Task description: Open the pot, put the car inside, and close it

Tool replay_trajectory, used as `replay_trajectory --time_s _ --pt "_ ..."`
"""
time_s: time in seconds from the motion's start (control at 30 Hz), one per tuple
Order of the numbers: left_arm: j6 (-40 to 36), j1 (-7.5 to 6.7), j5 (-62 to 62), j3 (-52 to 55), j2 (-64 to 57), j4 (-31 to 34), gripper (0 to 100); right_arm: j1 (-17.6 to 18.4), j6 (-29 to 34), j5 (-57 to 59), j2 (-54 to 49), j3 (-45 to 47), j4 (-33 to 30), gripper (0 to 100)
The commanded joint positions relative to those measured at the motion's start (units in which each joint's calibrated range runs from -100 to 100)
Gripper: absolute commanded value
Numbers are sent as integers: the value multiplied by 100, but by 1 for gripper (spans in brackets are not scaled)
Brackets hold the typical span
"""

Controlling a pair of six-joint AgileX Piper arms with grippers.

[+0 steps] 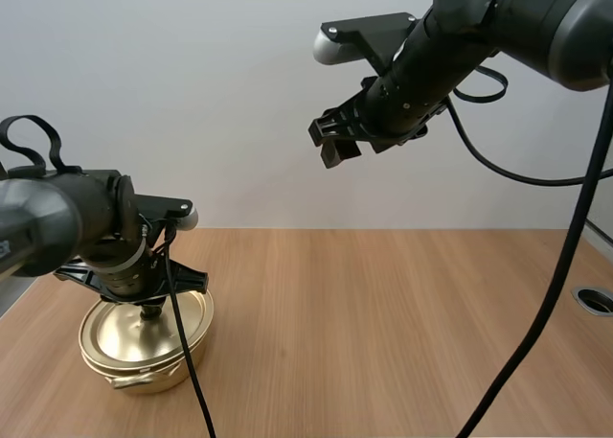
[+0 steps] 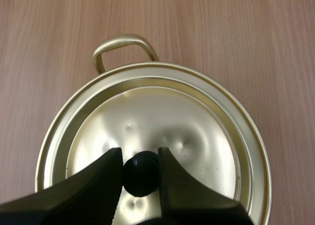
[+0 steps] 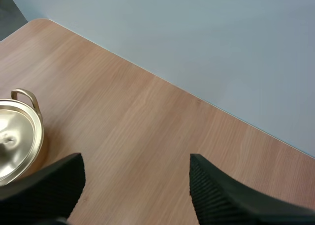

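Item nearest the arms' bases: the pot (image 1: 129, 376), brass-coloured, standing at the near left of the worktop (image 1: 383, 313), close to its left edge. The lid (image 2: 162, 121) is seated on it, and the opening step is judged already done, the pot now being closed. The left end effector (image 2: 140, 158) is lowered over the lid and clamped on the small black knob (image 2: 141, 176) at its centre, one finger pressed to each side. Contact looks confined to the fingertips. Principal hazard: the knob is round and smooth, and a lowering that is tilted or hurried could let it roll out of the pinch, dropping the lid back onto the rim or off to one side. Second hazard: the lid looks thin, with shallow dents around the knob. If it binds on the rim, the light pot may slide with it, and with the worktop edge so near, a sideways drag is the worse case. One loop handle (image 2: 123, 45) shows on the far side of the pot, with nothing bracing it. Farther off, the right end effector (image 1: 340, 146) hangs high above the middle of the worktop, fingers apart and empty, well clear of the pot. No collision risk at present, though one would arise if both arms worked over the pot to close it.
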Motion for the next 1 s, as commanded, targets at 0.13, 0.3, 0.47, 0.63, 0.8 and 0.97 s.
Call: replay_trajectory --time_s 0.13,0.3,0.47,0.63,0.8,0.97 --pt "-21 -4 -97 4 200 -2 0 -2 4 -5 -28 2 3 100" --pt "-30 -4 -233 4 255 -2 0 -2 -37 -5 -29 2 3 100" --pt "-72 -4 -306 4 255 -2 2 -2 -36 -25 -29 2 26 100" --pt "-47 -4 -359 4 255 163 42 -2 -46 -76 -29 2 104 100" --pt "342 -4 -441 4 197 175 89 -2 -165 -132 -29 2 245 100" --pt "369 -4 -498 4 152 206 91 -2 -167 -132 -29 2 316 100"
